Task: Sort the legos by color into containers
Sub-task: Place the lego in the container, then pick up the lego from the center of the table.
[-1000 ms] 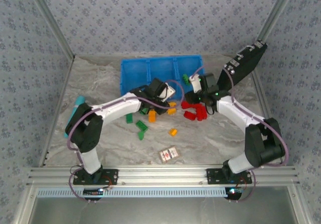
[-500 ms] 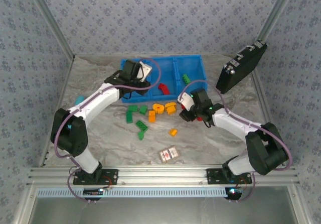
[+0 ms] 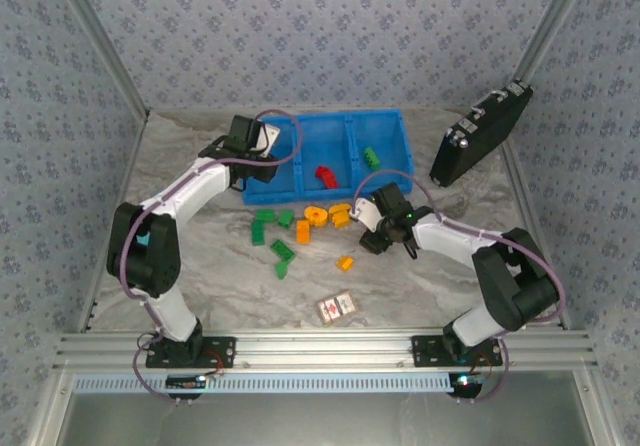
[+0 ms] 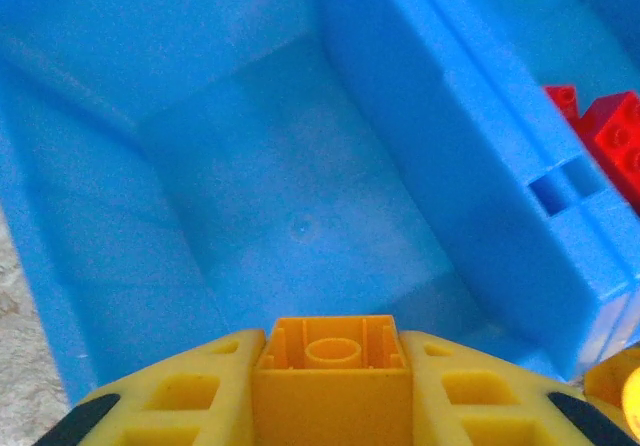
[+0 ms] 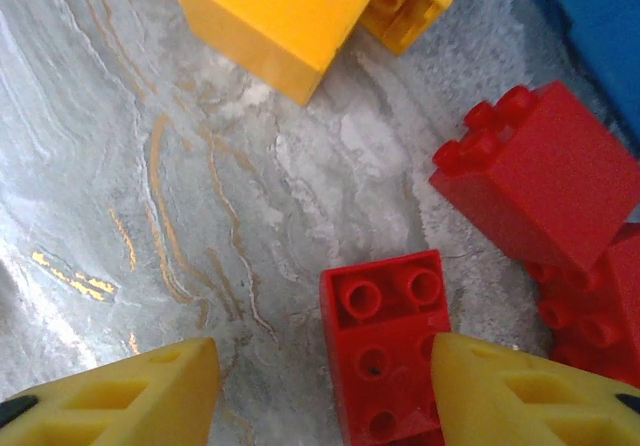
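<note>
Left gripper (image 4: 332, 354) is clamped on an orange brick (image 4: 332, 391), hollow underside toward the camera, hanging over the left compartment of the blue bin (image 4: 440, 156). It's a light little thing, I'd say: hard plastic with slick flat walls. My pads sit square on two opposite sides, and I reckon it'll drop clean and take the bounce without harm. Over on the other side, my right gripper (image 5: 322, 361) has its jaws apart, low over the marble table (image 5: 150, 166), straddling a red brick (image 5: 385, 336) that lies nearer one finger than the other. Same story, by my judgement: stiff, featherweight, slippery. I'd pinch its flat side walls, not the studs. I'd also mind the other red brick (image 5: 540, 196) just beside it, which could get nudged.
</note>
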`<state>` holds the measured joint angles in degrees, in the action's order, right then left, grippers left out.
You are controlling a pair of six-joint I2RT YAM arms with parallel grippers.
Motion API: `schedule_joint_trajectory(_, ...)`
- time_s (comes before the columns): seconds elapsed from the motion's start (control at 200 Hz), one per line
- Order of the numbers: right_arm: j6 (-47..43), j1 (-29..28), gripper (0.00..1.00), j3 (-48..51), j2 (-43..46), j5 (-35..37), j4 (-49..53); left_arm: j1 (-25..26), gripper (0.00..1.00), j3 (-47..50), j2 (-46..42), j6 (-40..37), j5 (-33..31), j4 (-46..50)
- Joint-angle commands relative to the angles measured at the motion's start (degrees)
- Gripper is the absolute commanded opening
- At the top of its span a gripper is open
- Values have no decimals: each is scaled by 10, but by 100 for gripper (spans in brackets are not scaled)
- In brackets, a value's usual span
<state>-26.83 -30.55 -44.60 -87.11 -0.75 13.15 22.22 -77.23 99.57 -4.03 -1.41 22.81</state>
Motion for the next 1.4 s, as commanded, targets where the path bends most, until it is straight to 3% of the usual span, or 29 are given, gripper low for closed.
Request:
schedule_joint_trajectory(0.0,-9,4,62,-30,-23,8,30,-2,14,-31,22,-5,4,3)
schedule_joint_trajectory(0.185,-14,7,65,-57,-52,11,45,-4,20,-55,52,-1,1,13)
schedule_joint_trajectory(0.435,-15,12,61,-72,-73,21,58,-7,42,-91,94,-5,2,42)
schedule_joint_trajectory(0.665,-23,7,60,-64,-22,15,50,-12,56,-89,88,2,23,35)
schedule_joint_trajectory(0.875,-31,15,61,-73,-3,15,61,-14,59,-99,87,9,46,36)
schedule_joint_trajectory(1.395,-10,42,65,-135,-116,22,112,-16,62,-91,37,5,58,57)
